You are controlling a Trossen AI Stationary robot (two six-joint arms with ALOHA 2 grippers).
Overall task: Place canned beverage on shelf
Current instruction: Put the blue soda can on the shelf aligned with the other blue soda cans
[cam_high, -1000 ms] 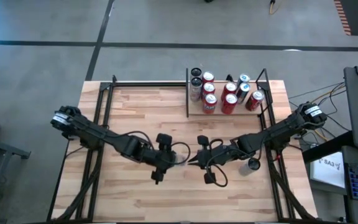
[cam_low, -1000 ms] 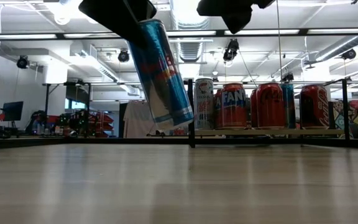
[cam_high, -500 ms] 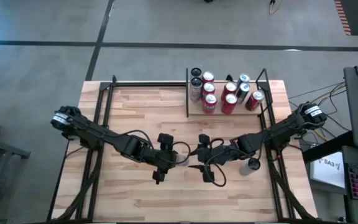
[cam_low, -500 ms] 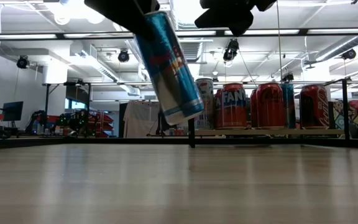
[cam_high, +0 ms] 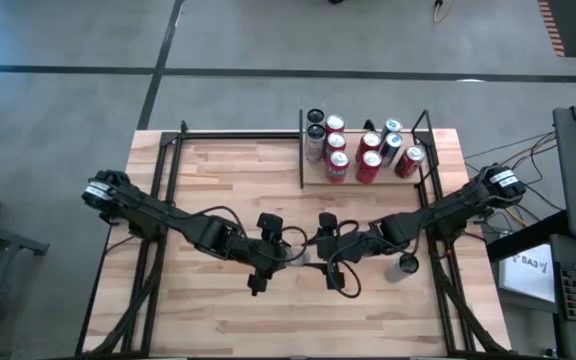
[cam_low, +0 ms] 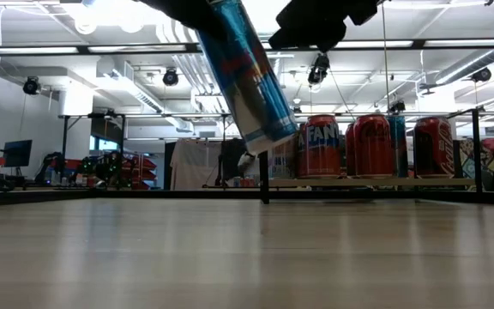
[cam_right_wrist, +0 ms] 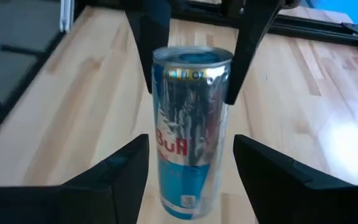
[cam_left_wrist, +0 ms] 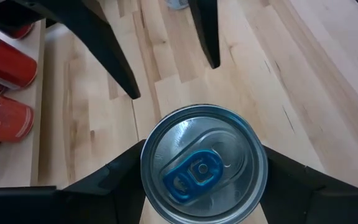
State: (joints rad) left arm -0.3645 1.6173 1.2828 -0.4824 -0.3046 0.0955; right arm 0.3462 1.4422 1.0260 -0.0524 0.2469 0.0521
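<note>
Left gripper [cam_high: 290,250] clamps the blue can [cam_low: 249,73], lifted and tilted above mid-table. Right gripper [cam_high: 311,252], at its 3 o'clock, stands spread around it, fingers [cam_right_wrist: 272,180] apart from it. Shelf [cam_high: 393,176], at 1 o'clock, holds upright cans [cam_high: 368,152]; some labels readable.

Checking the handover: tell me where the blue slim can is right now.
In the high view the blue slim can hangs tilted above mid-table, clamped in the left gripper. The open right gripper faces it, fingers on either side, with the shelf farther back.
</note>
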